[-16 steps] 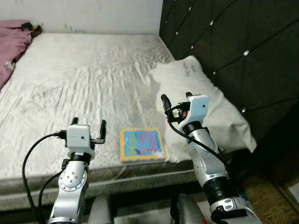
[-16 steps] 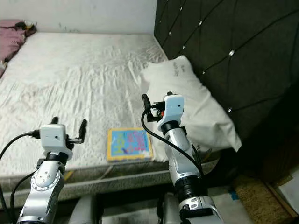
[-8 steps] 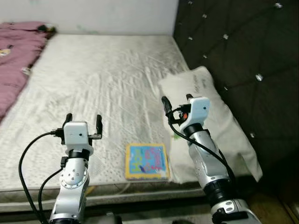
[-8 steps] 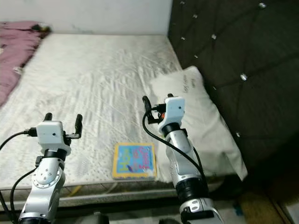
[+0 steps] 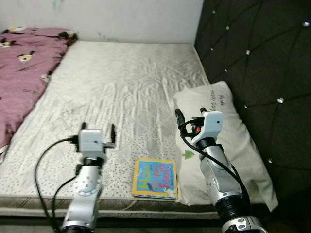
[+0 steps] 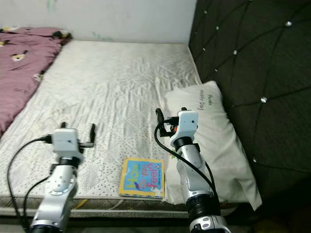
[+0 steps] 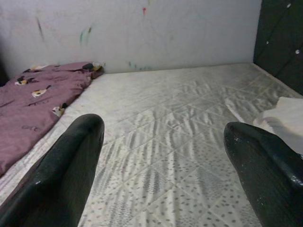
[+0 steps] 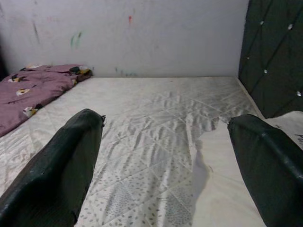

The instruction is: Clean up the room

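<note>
A colourful children's book [image 5: 155, 178] lies flat on the white mattress [image 5: 121, 92] near its front edge, touching the corner of a white pillow [image 5: 228, 145]. My left gripper [image 5: 98, 129] is held up over the mattress to the left of the book, open and holding nothing. My right gripper [image 5: 189, 115] hovers above the pillow's near edge, behind and to the right of the book, also open and holding nothing. A rumpled purple blanket [image 5: 24, 68] covers the far left of the bed. Both wrist views look across the mattress between spread fingers [image 7: 61, 179] [image 8: 57, 175].
A dark tufted headboard [image 5: 257, 58] rises along the right side behind the pillow. A marked white wall [image 5: 107, 19] closes the far end of the bed. The mattress edge [image 5: 121, 208] runs just in front of me.
The whole view has shifted: the camera has moved, bringing more of the purple blanket in at the left. Both arms keep their raised pose with fingers open. The book and pillow lie as before.
</note>
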Tool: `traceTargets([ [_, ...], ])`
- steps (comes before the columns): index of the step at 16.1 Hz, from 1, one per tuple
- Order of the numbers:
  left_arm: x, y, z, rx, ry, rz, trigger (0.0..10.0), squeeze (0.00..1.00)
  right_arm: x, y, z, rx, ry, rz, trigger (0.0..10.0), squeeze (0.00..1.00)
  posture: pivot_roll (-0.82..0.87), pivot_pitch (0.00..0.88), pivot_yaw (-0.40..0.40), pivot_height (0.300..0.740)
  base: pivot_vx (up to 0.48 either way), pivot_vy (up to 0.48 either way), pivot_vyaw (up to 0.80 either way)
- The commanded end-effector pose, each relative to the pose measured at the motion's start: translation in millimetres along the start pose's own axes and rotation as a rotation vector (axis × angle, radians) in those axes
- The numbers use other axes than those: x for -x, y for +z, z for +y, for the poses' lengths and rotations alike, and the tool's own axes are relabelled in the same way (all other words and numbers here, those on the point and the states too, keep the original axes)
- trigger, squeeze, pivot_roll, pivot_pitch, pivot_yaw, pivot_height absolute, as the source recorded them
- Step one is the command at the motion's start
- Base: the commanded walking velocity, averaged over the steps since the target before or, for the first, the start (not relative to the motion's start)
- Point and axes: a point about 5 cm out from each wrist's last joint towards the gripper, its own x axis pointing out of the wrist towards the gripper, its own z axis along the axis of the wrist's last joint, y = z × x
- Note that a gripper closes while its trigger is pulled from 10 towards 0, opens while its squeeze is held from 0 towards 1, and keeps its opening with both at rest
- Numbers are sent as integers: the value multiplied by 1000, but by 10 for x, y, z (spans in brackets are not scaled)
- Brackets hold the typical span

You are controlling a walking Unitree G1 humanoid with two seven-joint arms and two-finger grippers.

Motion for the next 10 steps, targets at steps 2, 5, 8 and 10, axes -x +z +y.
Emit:
traceTargets([
  [2,20,-14,-1,5,-14,15,10000,0,-8,14,21,-1,-5,1,10000,0,49,0,11,740,0,0,0],
  [5,36,-1,45,2,18,16,10000,0,20,27,12,37,-35,-4,10000,0,58,0,-11,740,0,0,0],
  [8,76,-11,38,3,30,27,10000,0,69,-8,-11,85,-12,21,10000,0,61,0,-17,740,0,0,0],
  [10,94,-14,25,2,24,31,10000,0,63,6,-43,99,-43,14,10000,0,62,0,-27,740,0,0,800],
])
